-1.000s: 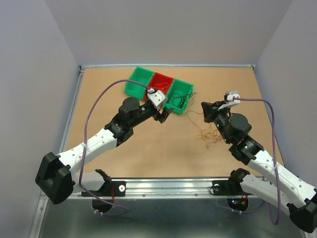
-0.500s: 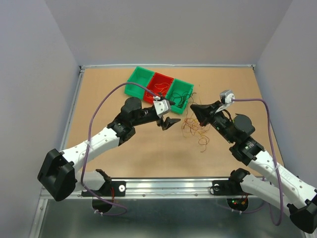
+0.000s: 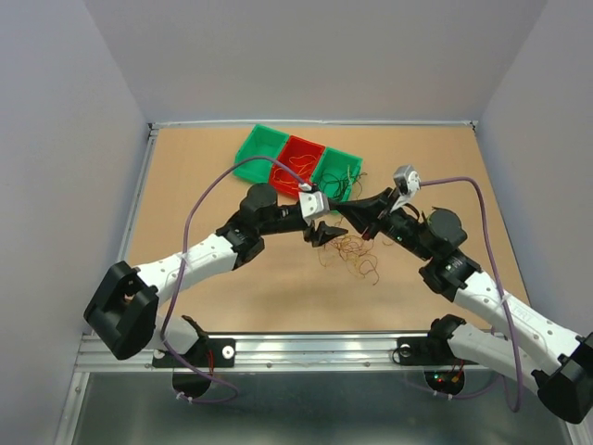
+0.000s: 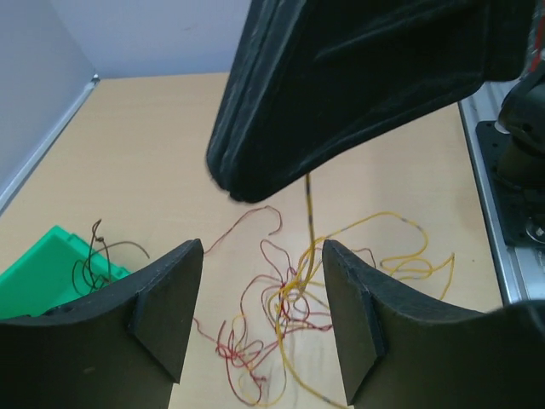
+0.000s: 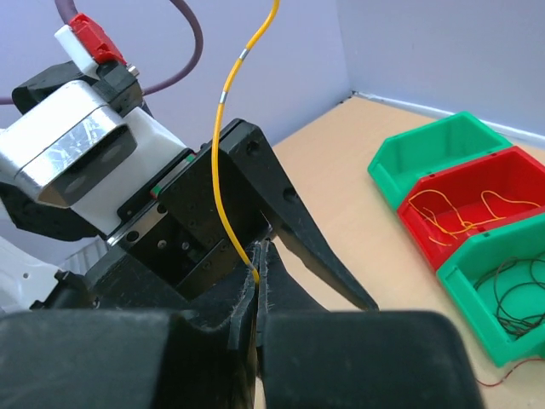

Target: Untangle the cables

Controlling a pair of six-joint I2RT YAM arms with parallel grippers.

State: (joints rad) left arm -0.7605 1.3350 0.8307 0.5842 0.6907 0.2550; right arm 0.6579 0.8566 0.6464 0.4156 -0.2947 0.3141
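I have the right jaws clamped on one yellow strand (image 5: 223, 153), raised above the clump (image 3: 354, 252) lying mid-worktop (image 3: 278, 301) just near of the bins (image 3: 295, 162), so the left jaws, apart around the hanging part of that strand, can grip it too.

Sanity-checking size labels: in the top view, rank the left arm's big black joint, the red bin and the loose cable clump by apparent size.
Largest: black joint, though nearest the camera.
Then cable clump and red bin look alike, unranked.
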